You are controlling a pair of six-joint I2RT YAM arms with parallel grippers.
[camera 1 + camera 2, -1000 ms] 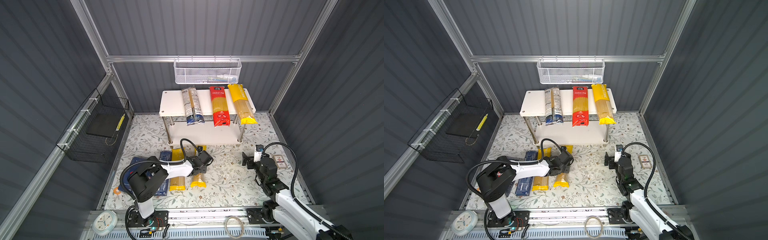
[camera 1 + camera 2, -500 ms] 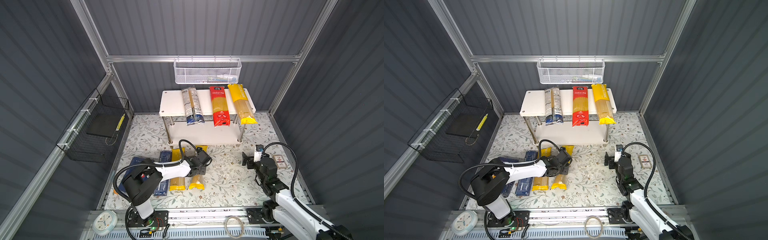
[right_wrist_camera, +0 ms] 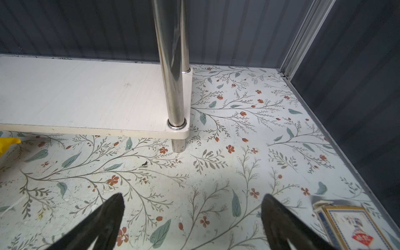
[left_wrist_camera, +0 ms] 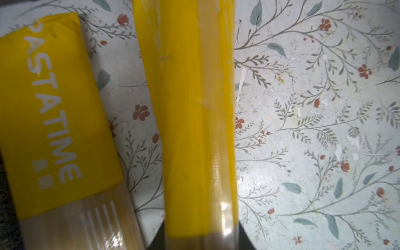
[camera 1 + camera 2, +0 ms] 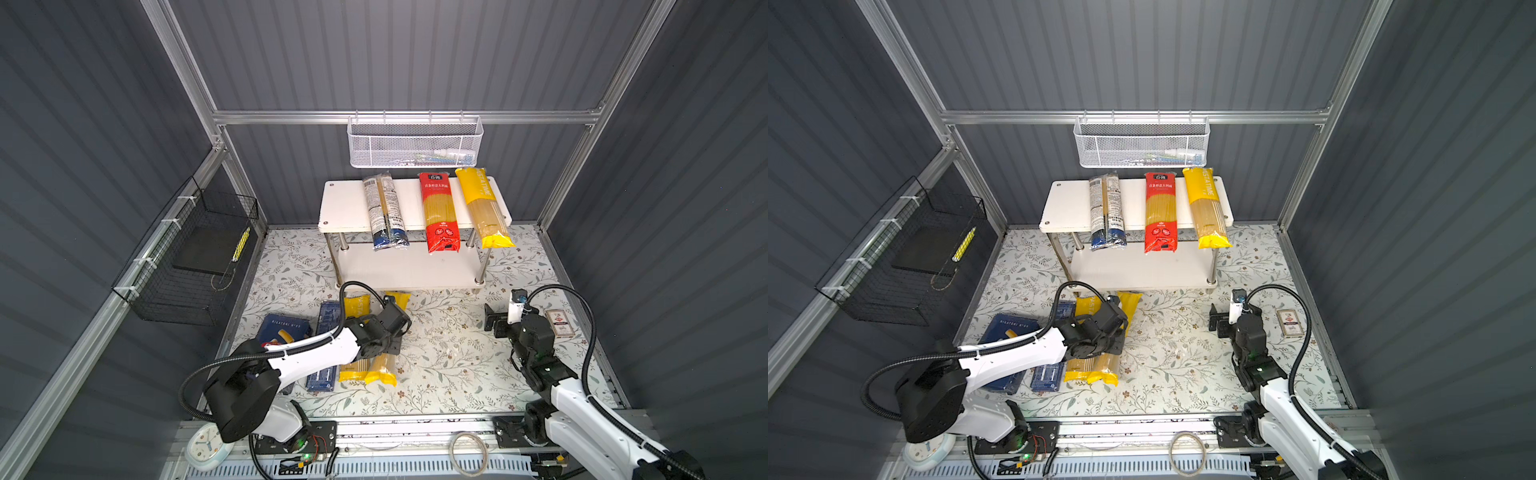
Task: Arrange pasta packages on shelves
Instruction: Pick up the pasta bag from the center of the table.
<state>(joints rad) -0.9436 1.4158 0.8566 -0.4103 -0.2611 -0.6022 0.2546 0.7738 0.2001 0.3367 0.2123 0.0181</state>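
- Left gripper (image 4: 199, 238) clamps a yellow spaghetti bag (image 4: 190, 129) before the shelves (image 5: 345, 203); top views hide that grip.
- Right gripper (image 3: 193, 195) gapes wide, empty, also before the shelves.
- Only top views show the red bag (image 5: 438, 212) atop the shelves.

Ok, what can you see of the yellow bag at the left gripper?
The yellow bag is a long slim plastic pack, yellow with a clear window showing pale spaghetti. It is held above the floral floor before the shelves, beside a PASTATIME bag. The left gripper is shut on its middle.
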